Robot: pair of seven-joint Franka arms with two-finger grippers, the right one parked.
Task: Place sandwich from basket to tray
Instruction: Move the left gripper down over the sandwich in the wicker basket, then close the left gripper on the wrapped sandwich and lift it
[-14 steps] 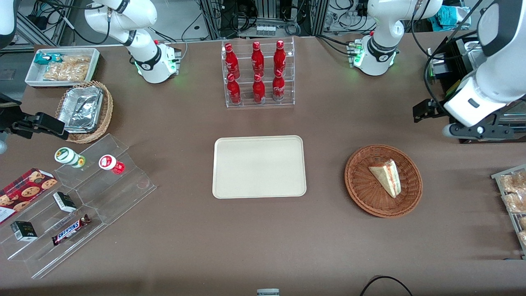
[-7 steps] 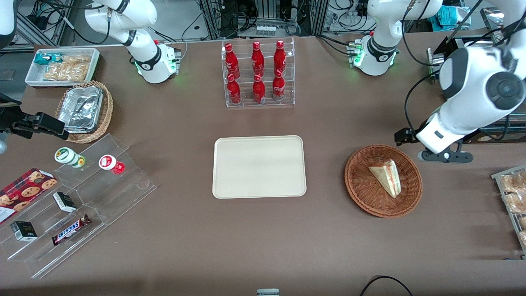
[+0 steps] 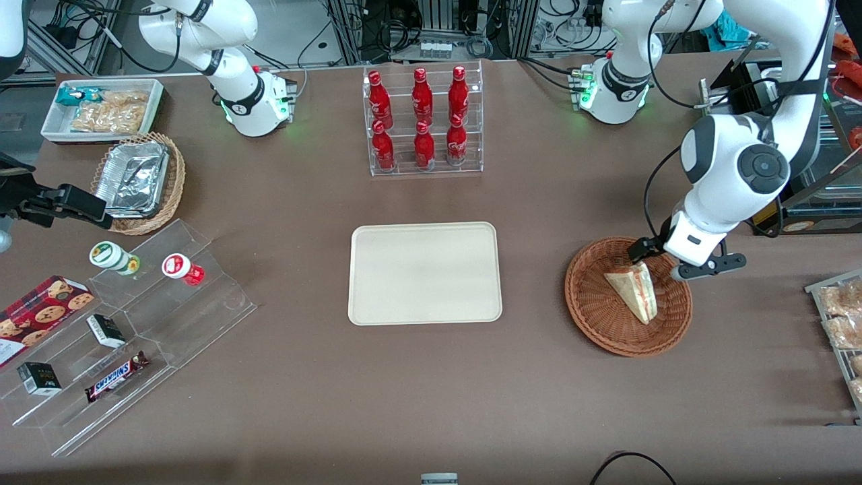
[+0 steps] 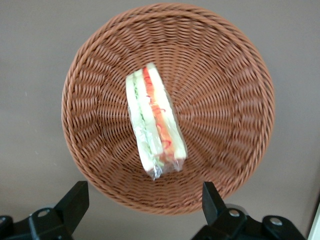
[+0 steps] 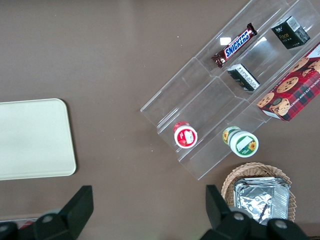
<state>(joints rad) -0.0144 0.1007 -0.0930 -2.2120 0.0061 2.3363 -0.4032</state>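
Gripper (image 3: 663,259) above the basket (image 3: 592,303) rim farthest from front camera, fingers (image 4: 75,200) spread wide, apparently clear of contents. Sandwich (image 3: 633,289) lies in basket; tray (image 3: 424,273) well apart.

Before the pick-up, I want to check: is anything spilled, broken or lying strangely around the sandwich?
Nothing stands out. The sandwich lies whole and wrapped in the basket, filling edge up. The tray sits flat. The open gripper hangs above the basket's rim, touching nothing.
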